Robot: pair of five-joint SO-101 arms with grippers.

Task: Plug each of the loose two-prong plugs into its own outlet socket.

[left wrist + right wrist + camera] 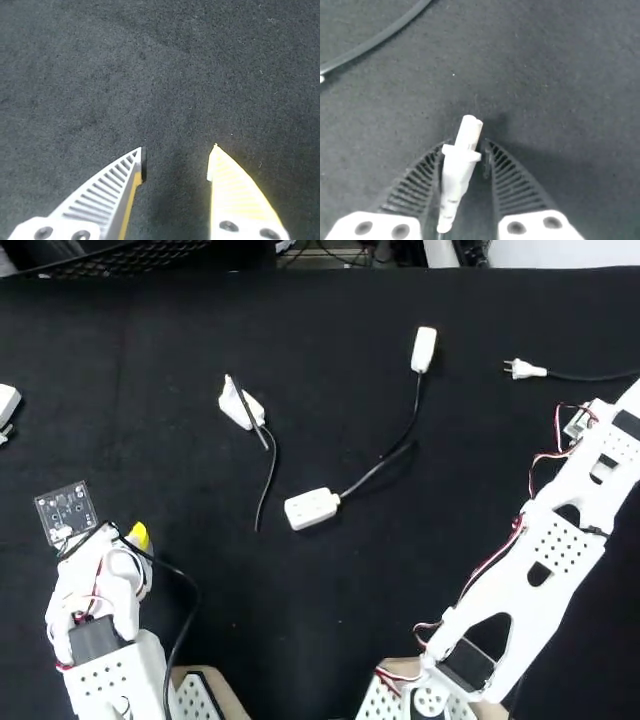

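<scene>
A white outlet socket point(310, 508) lies mid-table, its black cable running up to a white block point(424, 348). Left of it, a white plug point(242, 405) rests on its side with a black cord trailing toward the front. At the far right lies a two-prong plug point(523, 369), its cord leading off the right edge. In the right wrist view my right gripper point(465, 145) is shut on a small white plug point(461, 160) just above the cloth. At the front left, my left gripper point(177, 155) stands open over bare black cloth, its yellow fingertip point(138, 535) visible from above.
Black cloth point(150, 360) covers the table. A small square board point(65, 510) is mounted on the left arm's wrist, and a white object point(5, 405) sits at the left edge. A black cable point(380, 35) crosses near the right gripper. The right arm point(560, 540) spans the right side.
</scene>
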